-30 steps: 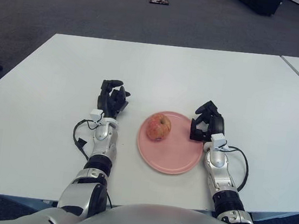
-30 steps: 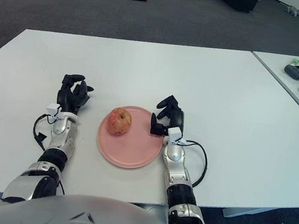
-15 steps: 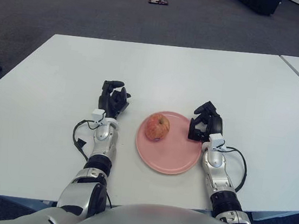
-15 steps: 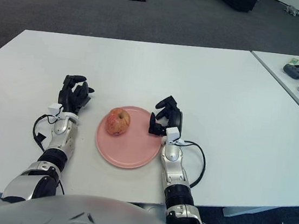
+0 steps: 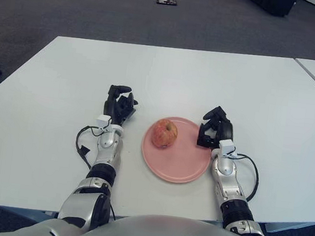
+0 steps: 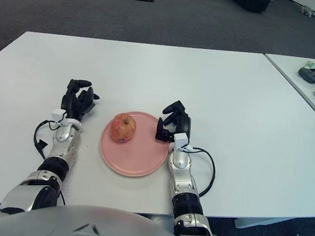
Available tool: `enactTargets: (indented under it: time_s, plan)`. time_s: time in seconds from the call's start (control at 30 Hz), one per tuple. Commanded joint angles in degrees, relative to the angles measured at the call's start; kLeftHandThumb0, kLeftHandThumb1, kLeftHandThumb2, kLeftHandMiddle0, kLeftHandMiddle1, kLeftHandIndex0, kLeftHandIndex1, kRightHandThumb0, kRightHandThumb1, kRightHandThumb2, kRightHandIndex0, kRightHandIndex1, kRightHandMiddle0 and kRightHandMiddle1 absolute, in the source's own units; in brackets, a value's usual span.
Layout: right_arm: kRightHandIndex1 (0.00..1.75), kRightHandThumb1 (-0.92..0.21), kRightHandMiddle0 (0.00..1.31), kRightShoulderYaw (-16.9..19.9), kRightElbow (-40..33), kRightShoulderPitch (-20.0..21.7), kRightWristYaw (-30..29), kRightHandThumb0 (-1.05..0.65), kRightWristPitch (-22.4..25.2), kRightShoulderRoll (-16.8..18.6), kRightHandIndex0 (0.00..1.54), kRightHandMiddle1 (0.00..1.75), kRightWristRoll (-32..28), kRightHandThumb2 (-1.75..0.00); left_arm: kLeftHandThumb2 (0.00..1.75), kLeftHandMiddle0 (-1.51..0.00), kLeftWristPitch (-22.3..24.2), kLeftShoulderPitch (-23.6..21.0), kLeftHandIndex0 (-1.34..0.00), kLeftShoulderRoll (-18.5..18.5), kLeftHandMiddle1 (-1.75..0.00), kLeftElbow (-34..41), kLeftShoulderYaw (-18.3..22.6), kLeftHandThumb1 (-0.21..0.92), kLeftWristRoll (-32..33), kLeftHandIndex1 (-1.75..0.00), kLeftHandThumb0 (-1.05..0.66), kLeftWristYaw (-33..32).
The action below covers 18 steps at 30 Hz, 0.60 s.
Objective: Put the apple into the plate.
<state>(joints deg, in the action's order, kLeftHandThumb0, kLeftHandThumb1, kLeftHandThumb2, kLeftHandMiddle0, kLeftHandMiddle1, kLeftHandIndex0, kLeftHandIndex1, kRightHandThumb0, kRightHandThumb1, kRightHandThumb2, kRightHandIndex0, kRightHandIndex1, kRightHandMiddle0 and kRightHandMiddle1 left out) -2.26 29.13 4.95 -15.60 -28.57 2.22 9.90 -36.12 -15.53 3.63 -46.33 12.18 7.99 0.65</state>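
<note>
Apple (image 5: 165, 133) is seen on pink plate (image 5: 181, 170); R hand (image 5: 214, 128) at plate's rim, L hand (image 5: 119, 104) beside it, both loosely curled, nothing held.

You had both forearms stretched forward, side by side and well apart. Your left hand (image 5: 119, 103) pointed away from the body with its dark fingers loosely curled, holding nothing. Your right hand (image 5: 213, 129) had fingers bent inward, empty too.
</note>
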Motion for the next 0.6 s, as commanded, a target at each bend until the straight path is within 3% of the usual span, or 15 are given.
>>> enactTargets:
  time_s: [0.0,0.57]
  plan:
    - [1.74,-0.21,0.44,0.67,1.33,-2.12,0.22,-0.01,-0.39,-0.26,0.70,1.75,-0.64,-1.46,0.80,-0.72,2.72,3.26,-0.31,-0.96,-1.75,-0.47,-0.37,0.73,-0.64,-1.75,-0.38,0.18]
    - [1.73,-0.25,0.42,1.74,0.24,-3.09,0.62,-0.01,-1.22,-1.32,0.67,1.75,-0.55,-1.41,0.85,-0.77,8.57,4.92,-0.33,-2.31,-1.75,3.26,-2.29,0.69,-2.07,-1.75,-0.38,0.13]
